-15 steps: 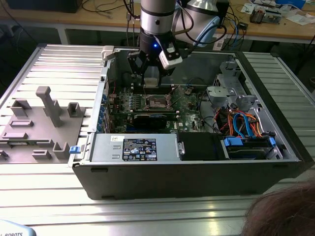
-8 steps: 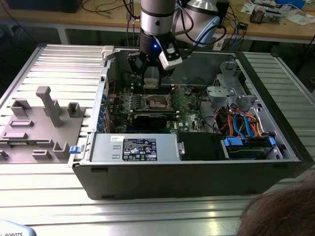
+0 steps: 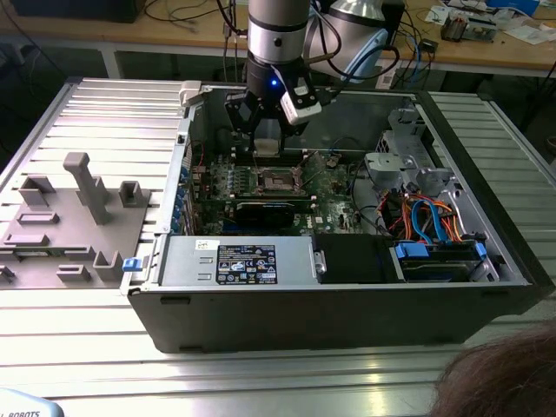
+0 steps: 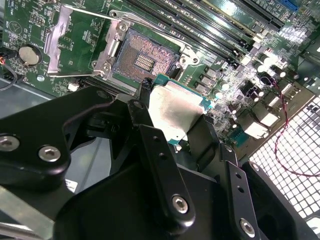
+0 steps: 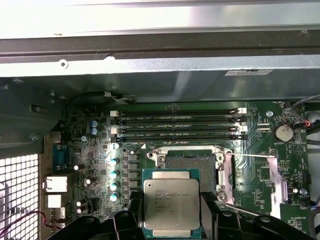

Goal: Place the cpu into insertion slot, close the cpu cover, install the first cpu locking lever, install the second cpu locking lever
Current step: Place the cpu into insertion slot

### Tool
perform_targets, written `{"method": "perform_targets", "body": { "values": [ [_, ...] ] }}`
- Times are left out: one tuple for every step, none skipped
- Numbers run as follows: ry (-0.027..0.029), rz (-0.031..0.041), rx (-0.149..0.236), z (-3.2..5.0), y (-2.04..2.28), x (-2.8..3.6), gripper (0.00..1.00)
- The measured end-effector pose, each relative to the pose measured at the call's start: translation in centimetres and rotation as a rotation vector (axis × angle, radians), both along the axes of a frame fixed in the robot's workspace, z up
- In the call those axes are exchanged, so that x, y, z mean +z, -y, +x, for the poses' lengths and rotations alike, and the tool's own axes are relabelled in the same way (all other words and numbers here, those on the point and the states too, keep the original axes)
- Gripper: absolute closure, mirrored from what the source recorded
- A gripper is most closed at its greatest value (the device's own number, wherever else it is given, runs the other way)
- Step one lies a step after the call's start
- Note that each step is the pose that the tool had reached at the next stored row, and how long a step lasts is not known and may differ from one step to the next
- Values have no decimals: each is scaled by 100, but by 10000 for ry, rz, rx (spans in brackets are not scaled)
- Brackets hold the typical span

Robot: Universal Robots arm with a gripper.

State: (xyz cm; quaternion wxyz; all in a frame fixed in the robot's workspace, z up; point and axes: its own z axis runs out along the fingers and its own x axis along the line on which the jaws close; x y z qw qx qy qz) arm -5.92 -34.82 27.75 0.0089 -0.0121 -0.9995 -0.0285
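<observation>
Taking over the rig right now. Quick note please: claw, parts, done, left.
Claw: shut on the cpu, holding it flat above the board, just beside the slot, not in it.
The slot is empty, with its contacts exposed.
Cover: flipped open, lying to one side of the slot.
Levers: released, with the wires standing clear of the slot.
Done: cpu gripped and brought up to the slot.
Left: seat the cpu, close the cover, lock both levers.
</observation>
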Motion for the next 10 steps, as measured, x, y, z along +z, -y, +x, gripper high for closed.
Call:
{"method": "perform_targets", "body": {
  "values": [
    [0,0,0,0,0,-3,46],
    [0,0,0,0,0,-4,46],
    [0,0,0,0,0,-6,46],
    [-1,0,0,0,0,-8,46],
    [0,0,-1,0,0,-12,46],
    [-1,0,0,0,0,-15,46],
    [0,0,-1,0,0,-17,46],
    [0,0,0,0,0,-18,46],
    [0,0,0,0,0,-20,46],
    [0,1,0,0,0,-22,46]
  ]
}}
